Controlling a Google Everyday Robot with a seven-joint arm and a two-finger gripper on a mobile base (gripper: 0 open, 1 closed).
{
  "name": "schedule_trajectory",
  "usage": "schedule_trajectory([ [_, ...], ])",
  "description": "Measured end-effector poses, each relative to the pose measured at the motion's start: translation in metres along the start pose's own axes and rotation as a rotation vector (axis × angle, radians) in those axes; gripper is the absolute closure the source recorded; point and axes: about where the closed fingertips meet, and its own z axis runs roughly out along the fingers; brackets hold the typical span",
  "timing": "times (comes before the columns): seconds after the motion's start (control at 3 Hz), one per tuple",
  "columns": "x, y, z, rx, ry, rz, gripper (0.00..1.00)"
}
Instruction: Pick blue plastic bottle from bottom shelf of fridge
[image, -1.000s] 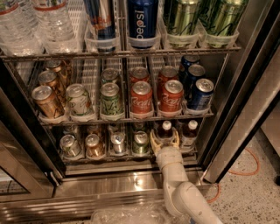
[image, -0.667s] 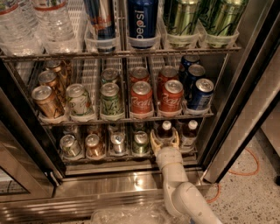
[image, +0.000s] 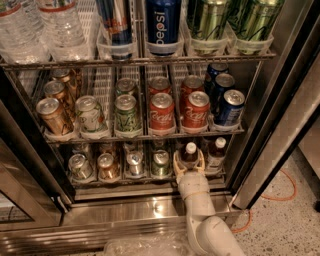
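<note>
Little has moved: the pale hand (image: 189, 163) stays spread around the small white-capped plastic bottle of dark drink (image: 190, 150); squeezing likely next.

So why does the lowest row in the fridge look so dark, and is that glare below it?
Camera view: the bottom shelf lies in shadow under the racks above; the pale end effector, at the blue plastic bottle there, catches more light; yes, the steel sill below shows soft glare; the Pepsi can up top is far brighter.
</note>
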Motion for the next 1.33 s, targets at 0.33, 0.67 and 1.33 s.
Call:
schedule_trajectory([
  [0.33, 0.0, 0.0, 0.0, 0.0, 0.0, 0.0, 1.0],
  [0.67, -0.005, 0.0, -0.002, -0.003, -0.018, -0.008, 1.0],
  [1.33, -0.031, -0.002, -0.004, -0.067, -0.006, -0.035, 1.0],
])
